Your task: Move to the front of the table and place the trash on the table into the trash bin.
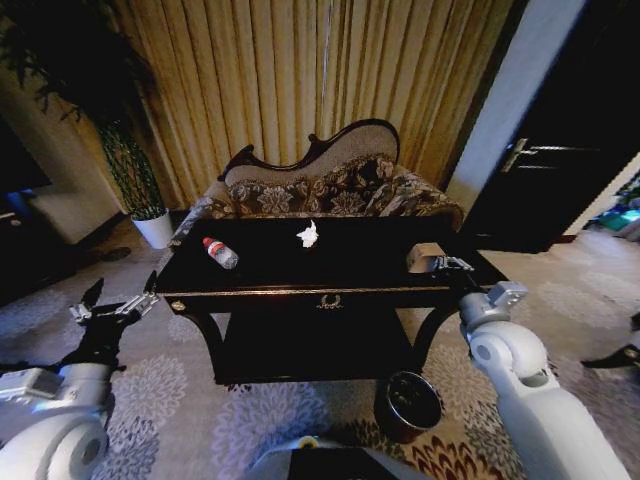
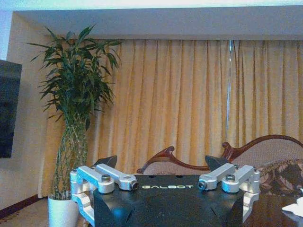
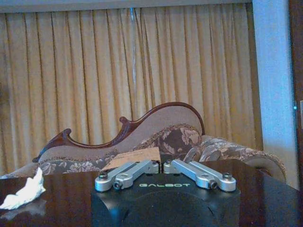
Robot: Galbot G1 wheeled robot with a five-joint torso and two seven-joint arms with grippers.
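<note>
The dark glossy table stands right in front of me. On it lie a clear bottle with a red cap at the left and a crumpled white tissue near the far middle. The round dark trash bin sits on the carpet by the table's front right leg. My right gripper is over the table's right end, shut on a small tan box. My left gripper hangs open and holds nothing, off the table's left end.
A carved floral sofa stands close behind the table, before gold curtains. A tall plant in a white pot is at the back left. A dark door is at the right. Patterned carpet surrounds the table.
</note>
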